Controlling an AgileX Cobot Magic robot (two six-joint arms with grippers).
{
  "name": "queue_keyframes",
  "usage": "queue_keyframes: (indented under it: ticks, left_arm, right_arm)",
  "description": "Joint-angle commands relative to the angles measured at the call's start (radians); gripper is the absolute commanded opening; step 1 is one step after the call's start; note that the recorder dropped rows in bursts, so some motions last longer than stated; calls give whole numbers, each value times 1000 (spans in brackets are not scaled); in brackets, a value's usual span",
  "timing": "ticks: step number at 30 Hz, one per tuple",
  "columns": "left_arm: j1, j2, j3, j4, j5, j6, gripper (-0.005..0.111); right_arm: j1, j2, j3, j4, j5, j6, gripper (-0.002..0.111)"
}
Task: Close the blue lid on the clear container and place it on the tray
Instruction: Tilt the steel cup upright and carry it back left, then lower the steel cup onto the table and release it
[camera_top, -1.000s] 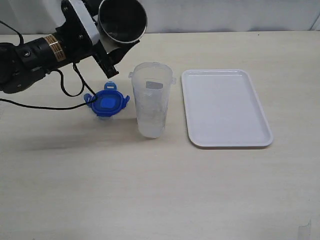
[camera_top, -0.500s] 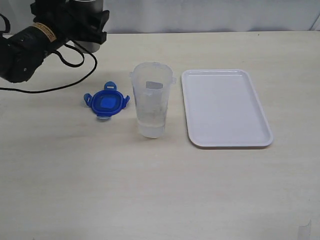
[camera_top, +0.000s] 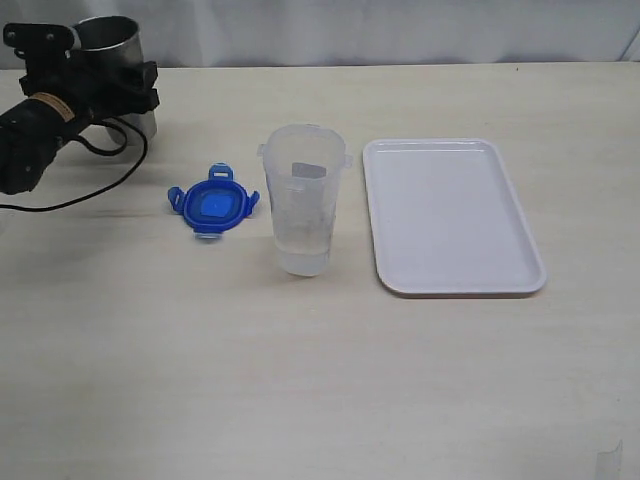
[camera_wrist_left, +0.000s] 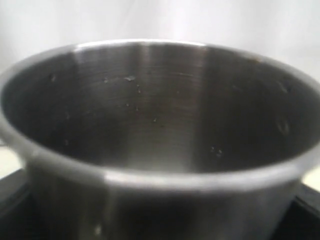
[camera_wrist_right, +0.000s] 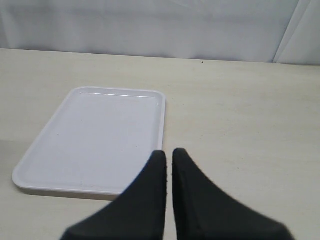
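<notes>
Centrally, clear container (camera_top: 303, 200): upright, lid off, on the surface (camera_top: 320, 380). Blue lid (camera_top: 213, 204): flat, near the container's left side, not touching. Tray (camera_top: 452, 215): just right of the container, a narrow gap between; broad open surface in front of all three. Far-left back: left gripper (camera_top: 98, 80), jaws clamped on a steel cup (camera_top: 112, 45), arm cut off by the frame edge; its wrist view shows only the blurred cup. Right gripper (camera_wrist_right: 168, 162): jaws together, pointing toward the tray, outside the exterior view.

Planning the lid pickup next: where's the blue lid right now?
In the exterior view the blue lid lies flat on the table, just left of the clear container, not touching it.
</notes>
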Motion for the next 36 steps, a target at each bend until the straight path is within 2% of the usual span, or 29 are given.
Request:
queue_keyframes:
  ticks: [1,5,11,16,19,25,36]
  left_arm:
    - [14,10,-15,-17,-85,19,0]
    - [14,10,-15,-77,-73,102,0]
    - [14,11,-6,-179,-66,134,0]
    - [14,11,43,-236,-180,177,0]
    - [14,11,57,-288,-199,182,0]
    - [14,23,57,-279,-191,193,0]
    - [14,93,57,-287,-281,196,0]
  right_arm:
    - [-3,-4,3,3,2,1,4]
    - [-3,-4,3,3,2,1,4]
    - [-3,-4,3,3,2,1,4]
    - [-3,-4,3,3,2,1,4]
    - [-3,-4,3,3,2,1,4]
    - [-3,-4,3,3,2,1,4]
    - [-3,-4,3,3,2,1,4]
